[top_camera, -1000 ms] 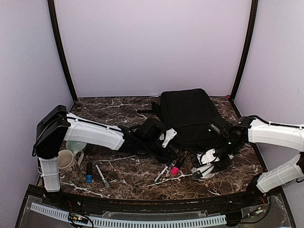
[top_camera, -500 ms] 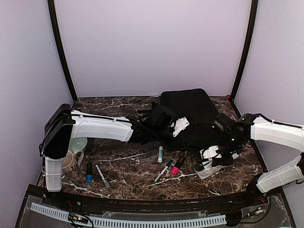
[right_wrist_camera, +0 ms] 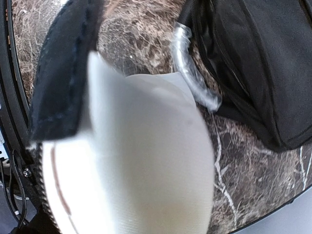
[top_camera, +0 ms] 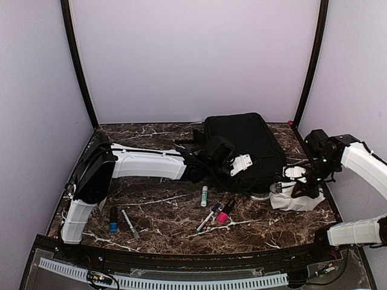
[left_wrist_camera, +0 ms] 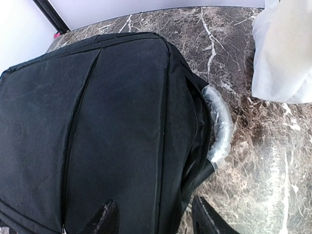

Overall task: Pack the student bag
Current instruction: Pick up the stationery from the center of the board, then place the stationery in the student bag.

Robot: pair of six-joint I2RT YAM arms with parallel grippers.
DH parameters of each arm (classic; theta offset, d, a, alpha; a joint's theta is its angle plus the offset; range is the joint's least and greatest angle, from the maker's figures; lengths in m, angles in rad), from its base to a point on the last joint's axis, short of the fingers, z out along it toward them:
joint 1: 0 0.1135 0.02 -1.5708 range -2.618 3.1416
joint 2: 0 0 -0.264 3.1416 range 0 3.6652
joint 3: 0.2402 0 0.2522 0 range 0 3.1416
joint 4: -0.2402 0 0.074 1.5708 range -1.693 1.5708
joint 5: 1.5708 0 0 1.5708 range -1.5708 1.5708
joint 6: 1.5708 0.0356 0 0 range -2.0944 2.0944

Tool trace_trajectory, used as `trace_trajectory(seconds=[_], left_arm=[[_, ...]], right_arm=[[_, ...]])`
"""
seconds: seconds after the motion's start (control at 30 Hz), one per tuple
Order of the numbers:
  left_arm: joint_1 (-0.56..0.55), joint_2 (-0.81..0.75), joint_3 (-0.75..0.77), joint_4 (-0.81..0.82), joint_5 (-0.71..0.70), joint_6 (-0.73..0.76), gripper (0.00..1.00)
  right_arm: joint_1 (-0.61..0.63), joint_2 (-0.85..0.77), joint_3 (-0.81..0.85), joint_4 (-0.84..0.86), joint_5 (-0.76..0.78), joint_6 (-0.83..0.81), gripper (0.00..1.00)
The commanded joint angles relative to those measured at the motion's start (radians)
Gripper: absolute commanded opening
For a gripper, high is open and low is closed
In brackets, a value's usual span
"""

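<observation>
The student bag [top_camera: 245,145], a big black backpack, lies flat at the back middle of the table. My left gripper [top_camera: 245,166] reaches over the bag's near right edge. In the left wrist view it [left_wrist_camera: 156,222] stands open, one fingertip [left_wrist_camera: 105,219] above the black fabric [left_wrist_camera: 97,122], the other [left_wrist_camera: 207,219] beyond the zipper edge. A handle wrapped in clear plastic [left_wrist_camera: 219,124] sticks out of that edge. My right gripper [top_camera: 297,181] is shut on a white soft pouch [top_camera: 295,199], right of the bag. The pouch [right_wrist_camera: 146,161] fills the right wrist view and hides the fingers.
Loose markers lie on the marble in front of the bag: a white one with a green cap [top_camera: 204,195], a blue-tipped one [top_camera: 208,217] and a pink-capped one [top_camera: 222,216]. A blue-capped marker [top_camera: 113,226] and a grey pen [top_camera: 129,222] lie near the left arm's base.
My left gripper moved right and back, and is now over the bag's edge. My right gripper shut on the white pouch and carried it right.
</observation>
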Motion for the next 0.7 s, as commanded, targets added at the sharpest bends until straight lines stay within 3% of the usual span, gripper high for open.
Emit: trace_trajectory(seconds=[0.0, 0.2, 0.33, 0.43, 0.57, 0.67], left_arm=[[0.0, 0.047, 0.074, -0.021, 0.012, 0.06, 0.54], [-0.001, 0.127, 0.146, -0.016, 0.023, 0.112, 0.55], [0.0, 0.189, 0.22, -0.031, -0.047, 0.139, 0.52], [-0.001, 0.203, 0.252, -0.018, -0.094, 0.143, 0.38], [0.0, 0.173, 0.27, 0.002, -0.1, 0.126, 0.09], [0.0, 0.134, 0.268, 0.029, -0.109, 0.104, 0.0]], right_arm=[[-0.087, -0.01, 0.056, -0.042, -0.081, -0.038, 0.0], [-0.146, -0.015, 0.082, -0.039, -0.123, -0.022, 0.0], [-0.155, -0.018, 0.091, -0.022, -0.143, 0.008, 0.0], [-0.155, -0.016, 0.116, -0.027, -0.177, 0.032, 0.0], [-0.155, -0.023, 0.141, 0.033, -0.17, 0.106, 0.0], [-0.155, -0.036, 0.149, 0.065, -0.171, 0.134, 0.0]])
